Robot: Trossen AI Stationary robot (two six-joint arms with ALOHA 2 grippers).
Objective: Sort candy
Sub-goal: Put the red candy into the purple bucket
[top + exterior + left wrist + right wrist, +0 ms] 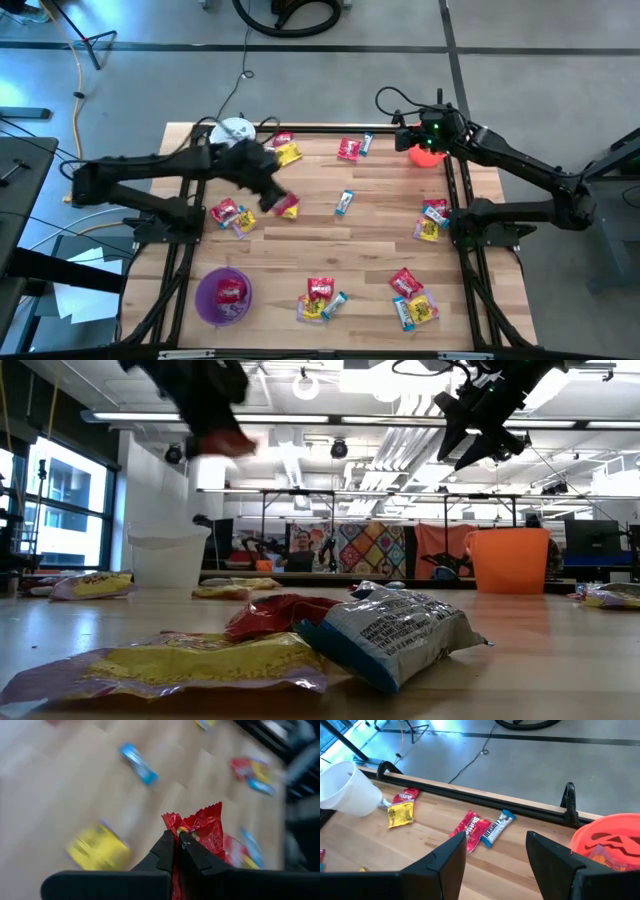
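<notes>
Purple bucket sits lower left of the high view, one red packet inside. White bucket is at the table's upper left edge, with a red and a yellow candy just right of it. Left gripper is left of centre, above the table, jaws clamped on a red candy; wrist view shows the wrapper pinched between the fingertips. Three more pieces lie just left of it. A light-blue candy lies at centre, apart from the rest. More candy clusters at bottom centre, lower right and right edge. Right gripper hovers over the orange bucket at upper right, jaws open, holding nothing. A red and a blue piece lie left of that bucket.
</notes>
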